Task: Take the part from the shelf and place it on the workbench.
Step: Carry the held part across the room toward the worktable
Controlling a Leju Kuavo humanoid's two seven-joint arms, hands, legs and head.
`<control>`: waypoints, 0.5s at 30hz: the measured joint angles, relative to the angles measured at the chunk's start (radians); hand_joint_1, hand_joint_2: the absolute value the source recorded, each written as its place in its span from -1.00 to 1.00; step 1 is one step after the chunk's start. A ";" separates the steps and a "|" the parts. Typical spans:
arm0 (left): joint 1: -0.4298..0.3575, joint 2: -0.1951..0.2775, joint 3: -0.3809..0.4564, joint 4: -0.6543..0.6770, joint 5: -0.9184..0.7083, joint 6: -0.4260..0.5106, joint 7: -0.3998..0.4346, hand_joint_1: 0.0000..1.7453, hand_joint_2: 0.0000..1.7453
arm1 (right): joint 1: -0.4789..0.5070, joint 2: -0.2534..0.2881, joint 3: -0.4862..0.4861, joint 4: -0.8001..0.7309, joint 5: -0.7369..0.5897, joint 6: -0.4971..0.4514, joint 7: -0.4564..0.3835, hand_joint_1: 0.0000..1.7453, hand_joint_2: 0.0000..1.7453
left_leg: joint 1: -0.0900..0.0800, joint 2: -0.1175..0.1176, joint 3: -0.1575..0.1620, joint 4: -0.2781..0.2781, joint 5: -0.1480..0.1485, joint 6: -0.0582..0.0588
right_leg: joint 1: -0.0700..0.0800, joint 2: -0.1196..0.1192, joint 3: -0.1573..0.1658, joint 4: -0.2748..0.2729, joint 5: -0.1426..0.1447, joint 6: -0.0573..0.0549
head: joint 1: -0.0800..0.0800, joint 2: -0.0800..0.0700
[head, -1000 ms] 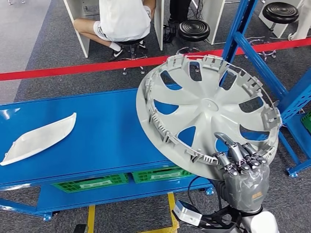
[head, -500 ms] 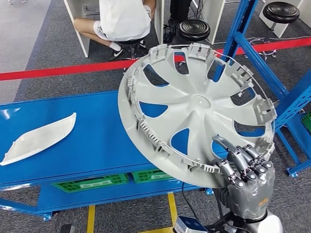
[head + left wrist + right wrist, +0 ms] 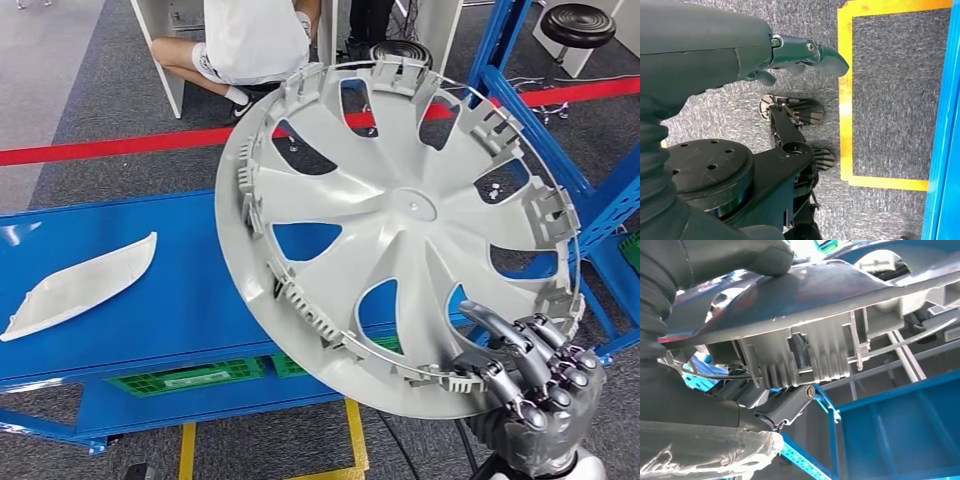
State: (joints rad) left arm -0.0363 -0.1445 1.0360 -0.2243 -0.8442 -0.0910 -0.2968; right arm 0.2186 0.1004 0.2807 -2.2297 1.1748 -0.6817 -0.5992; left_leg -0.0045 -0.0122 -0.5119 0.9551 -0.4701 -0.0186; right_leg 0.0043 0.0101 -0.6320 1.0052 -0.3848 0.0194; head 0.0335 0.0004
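White plastic trim strip (image 3: 79, 284) lies at left on the blue workbench (image 3: 204, 270). Grey hubcap (image 3: 400, 215) fills centre-right, tilted, above the bench's right end. Right hand (image 3: 540, 385), lower right, grips its rim. Likely light, stiff, brittle clips: hold the rim. Left hand (image 3: 806, 52) hangs loosely spread, holding nothing.

Lying flat at the left on the blue top: a white curved trim piece (image 3: 79, 284). Beneath, green crates (image 3: 189, 376). Beyond, red barrier tape (image 3: 113, 147), a seated person (image 3: 241, 45), black round stools (image 3: 577, 25). On the grey floor, yellow marking tape (image 3: 845, 100).
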 joint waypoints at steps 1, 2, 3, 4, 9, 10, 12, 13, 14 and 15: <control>0.000 0.000 0.000 0.000 0.000 0.001 0.000 -1.00 1.00 | 0.001 0.002 -0.003 -0.002 -0.003 0.000 -0.003 1.00 1.00 | 0.000 0.000 0.000 0.000 0.000 0.000 | 0.000 0.000 0.000 0.000 0.000 0.000 | 0.000 0.000; -0.001 0.000 0.001 0.000 0.000 0.002 0.002 -1.00 1.00 | 0.001 0.004 -0.005 -0.003 -0.006 0.000 -0.007 1.00 1.00 | 0.000 0.000 0.000 0.001 -0.001 0.000 | 0.000 0.000 0.000 0.000 0.000 0.000 | 0.000 0.000; -0.001 0.000 0.001 0.000 -0.001 0.006 0.006 -1.00 1.00 | 0.002 0.007 -0.008 -0.003 -0.012 0.000 -0.015 1.00 1.00 | -0.001 0.000 0.000 0.001 -0.001 0.001 | -0.001 0.000 0.000 -0.001 0.000 0.000 | 0.000 0.000; -0.001 0.000 0.002 0.000 -0.002 0.009 0.011 -1.00 1.00 | 0.004 0.011 -0.011 -0.003 -0.021 0.000 -0.026 1.00 1.00 | -0.002 0.000 0.000 0.002 -0.002 0.002 | -0.002 0.000 0.001 -0.001 0.000 0.001 | 0.000 0.000; 0.000 0.001 0.008 0.000 -0.006 0.021 0.035 -1.00 1.00 | 0.010 0.032 -0.035 -0.006 -0.055 0.000 -0.074 1.00 1.00 | -0.006 0.000 0.000 0.005 -0.002 0.010 | -0.007 0.000 0.003 -0.002 0.003 0.009 | 0.000 0.000; 0.000 0.001 0.009 0.000 -0.008 0.023 0.038 -1.00 1.00 | 0.011 0.035 -0.039 -0.008 -0.059 0.000 -0.078 1.00 1.00 | -0.007 0.000 0.001 0.005 0.001 0.012 | -0.008 0.000 0.004 -0.003 0.006 0.012 | 0.000 0.000; -0.002 -0.001 0.011 0.000 -0.011 0.024 0.041 -1.00 1.00 | 0.014 0.037 -0.047 -0.014 -0.067 0.000 -0.083 1.00 1.00 | -0.001 0.003 0.002 -0.003 0.013 0.018 | -0.007 0.001 -0.004 0.009 -0.008 0.019 | 0.001 0.000; -0.002 -0.001 0.013 0.000 -0.012 0.025 0.042 -1.00 1.00 | 0.015 0.037 -0.050 -0.017 -0.071 0.000 -0.083 1.00 1.00 | 0.003 0.005 0.003 -0.008 0.017 0.021 | -0.007 0.001 -0.015 0.038 -0.031 0.023 | 0.003 0.000; -0.003 -0.002 0.015 0.000 -0.013 0.025 0.043 -1.00 1.00 | 0.016 0.038 -0.053 -0.019 -0.074 0.000 -0.084 1.00 1.00 | 0.007 0.008 0.003 -0.011 0.021 0.022 | -0.007 0.000 -0.035 0.089 -0.066 0.026 | 0.006 0.000; -0.003 -0.001 0.017 0.000 -0.014 0.025 0.043 -1.00 1.00 | 0.016 0.038 -0.055 -0.020 -0.078 0.000 -0.085 1.00 1.00 | 0.008 0.009 0.002 -0.011 0.022 0.023 | -0.009 -0.001 -0.061 0.159 -0.106 0.031 | 0.009 0.000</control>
State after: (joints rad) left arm -0.0393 -0.1457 1.0534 -0.2243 -0.8587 -0.0660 -0.2541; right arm 0.2346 0.1381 0.2257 -2.2497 1.0969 -0.6817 -0.6838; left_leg 0.0034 -0.0029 -0.5094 0.9436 -0.4484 0.0041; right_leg -0.0044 0.0094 -0.6928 1.1641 -0.4906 0.0503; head 0.0425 0.0004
